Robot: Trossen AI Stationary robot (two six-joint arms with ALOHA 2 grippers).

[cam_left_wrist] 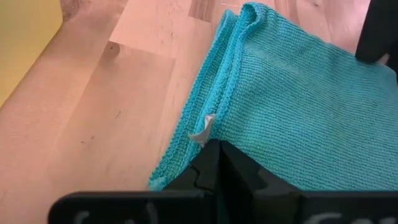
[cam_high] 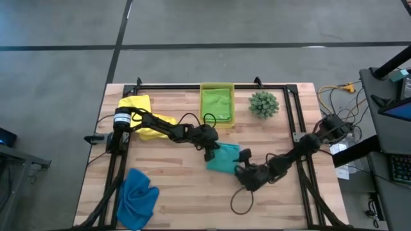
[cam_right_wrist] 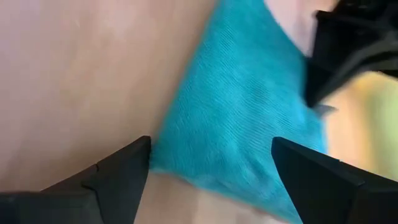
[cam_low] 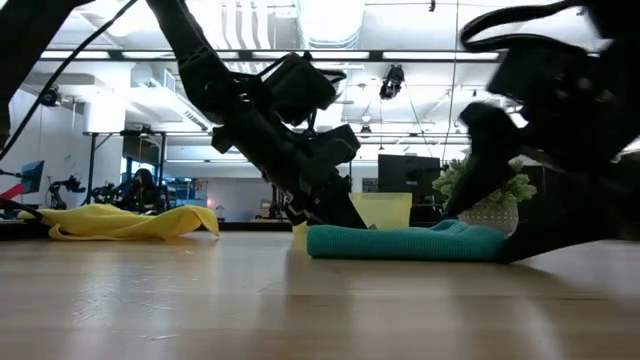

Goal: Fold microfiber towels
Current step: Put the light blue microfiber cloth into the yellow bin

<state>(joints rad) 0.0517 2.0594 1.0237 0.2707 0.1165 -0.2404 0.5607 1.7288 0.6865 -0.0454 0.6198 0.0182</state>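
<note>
Towels lie at several places on the wooden table (cam_high: 173, 179) in the high view. At the lower left is the royal blue towel (cam_high: 137, 197), crumpled, and at the upper left the yellow towel (cam_high: 142, 114), under the left arm. At the upper middle, the lime green towel (cam_high: 216, 102) lies inside the translucent bin (cam_high: 217, 122). In the centre is the teal towel (cam_high: 224, 157), folded into a flat packet. The left gripper (cam_high: 209, 153) is closed, with its tips on the left edge of this towel. The right gripper (cam_high: 243, 172) stands wide open at the towel's lower right edge and holds nothing. At the upper right stands the spiky green plant (cam_high: 264, 104).
</note>
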